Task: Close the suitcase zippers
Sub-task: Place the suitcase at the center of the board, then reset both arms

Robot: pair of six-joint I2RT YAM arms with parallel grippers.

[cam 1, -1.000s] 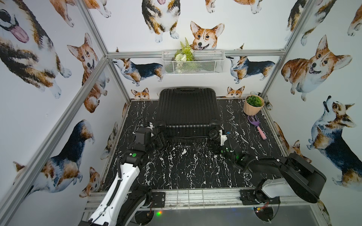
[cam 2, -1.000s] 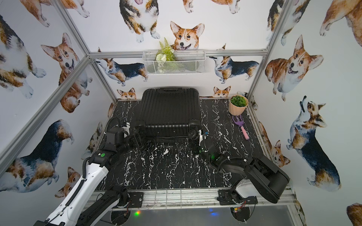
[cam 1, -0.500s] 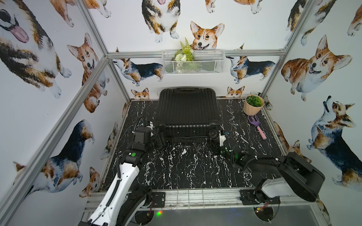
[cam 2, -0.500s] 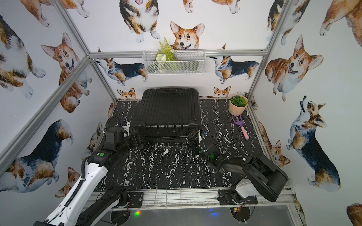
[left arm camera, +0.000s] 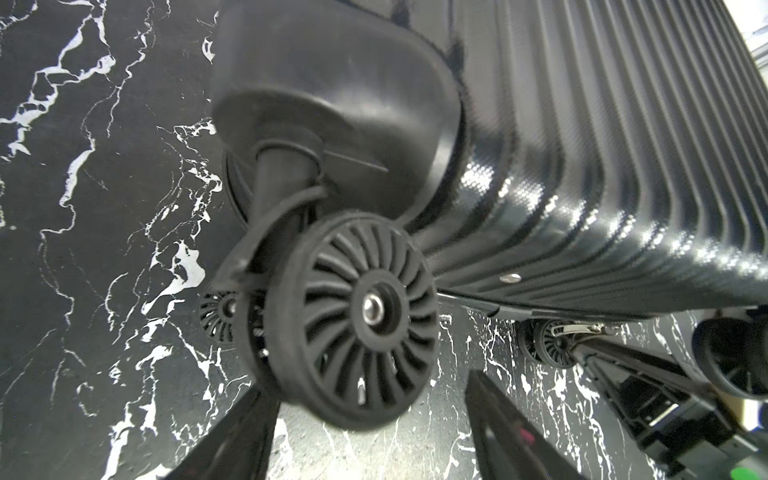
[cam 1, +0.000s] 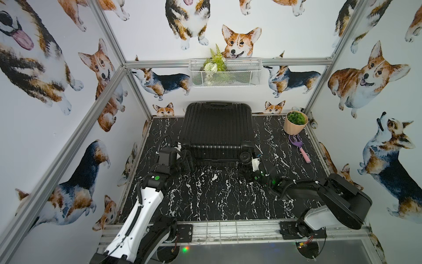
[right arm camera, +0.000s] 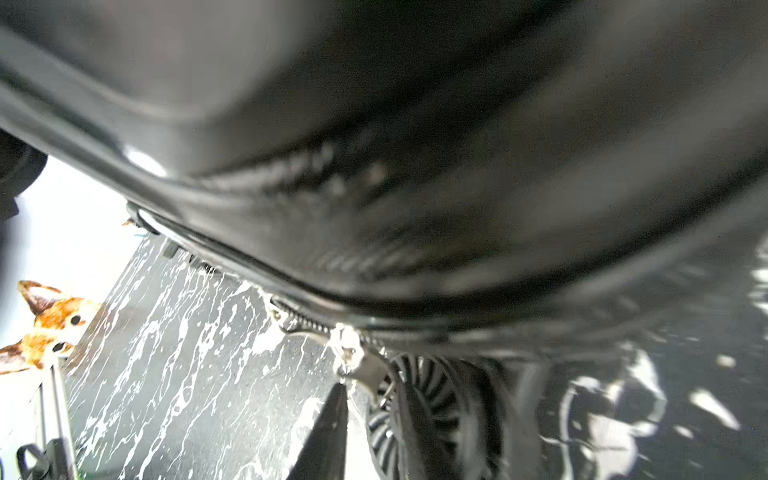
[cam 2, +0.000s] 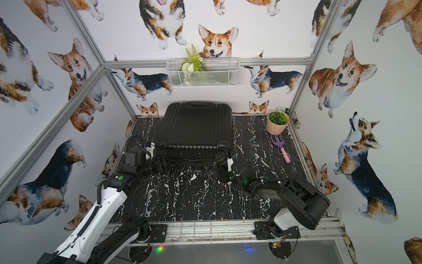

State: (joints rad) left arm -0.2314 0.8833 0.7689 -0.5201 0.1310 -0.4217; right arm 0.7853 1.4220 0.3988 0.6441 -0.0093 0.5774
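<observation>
The black ribbed suitcase [cam 1: 217, 130] [cam 2: 196, 130] lies flat at the back of the marbled table, lid down. My left gripper [cam 1: 188, 160] [left arm camera: 365, 386] stands open at its near left corner, fingers either side of a spoked wheel [left arm camera: 353, 320] without pinching it. My right gripper [cam 1: 245, 169] [right arm camera: 374, 395] is at the near right corner, under the rim. There one dark finger [right arm camera: 332, 424] points at the metal zipper pull [right arm camera: 351, 353] on the zipper track [right arm camera: 299, 320], beside another wheel [right arm camera: 428, 399]. The second finger is blurred, so the grip is unclear.
A beige plant pot [cam 1: 295, 123] stands at the back right with a purple and pink toy rake [cam 1: 299, 146] in front of it. A white wire basket [cam 1: 225, 73] hangs on the back wall. Corgi-print walls enclose three sides of the table [cam 1: 217, 196].
My right arm has crept a little to the left, toward the suitcase's near right corner. The left arm has hardly moved, but the suitcase's near side has shifted slightly to the left.
</observation>
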